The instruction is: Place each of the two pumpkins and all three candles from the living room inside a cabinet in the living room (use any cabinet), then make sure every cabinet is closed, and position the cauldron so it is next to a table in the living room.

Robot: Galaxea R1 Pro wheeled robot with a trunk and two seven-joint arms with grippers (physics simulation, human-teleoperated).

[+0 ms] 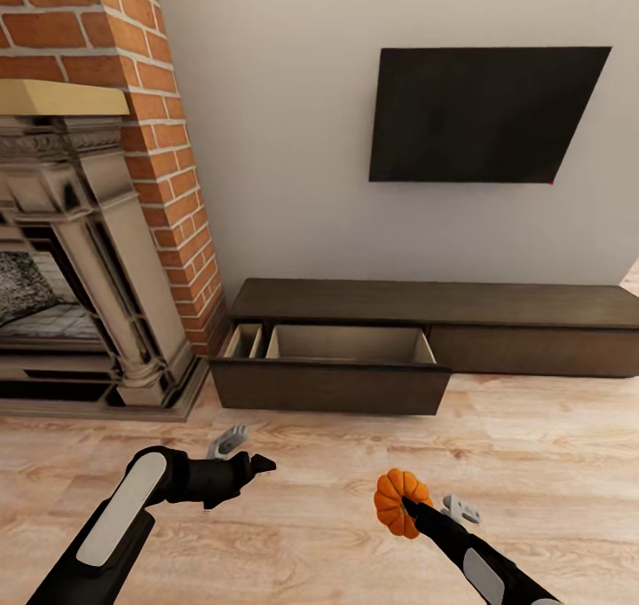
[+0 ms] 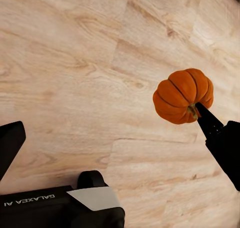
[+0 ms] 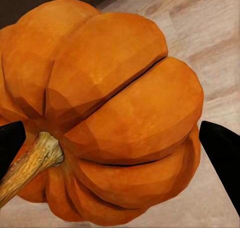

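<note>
Round ribbed orange pumpkin clamped in right gripper over smooth wood floor, left gripper (fingers unclear), cabinet drawer open.

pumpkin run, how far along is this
Done: one cabinet drawer stands pulled open, and what shows of its pale inside is empty.

In hand: the right gripper holds a pumpkin above the wood floor, short of the drawer; the left gripper holds nothing.

Left: drop this pumpkin in, fetch the other pumpkin and three candles, shut the drawer, move the cauldron.
</note>
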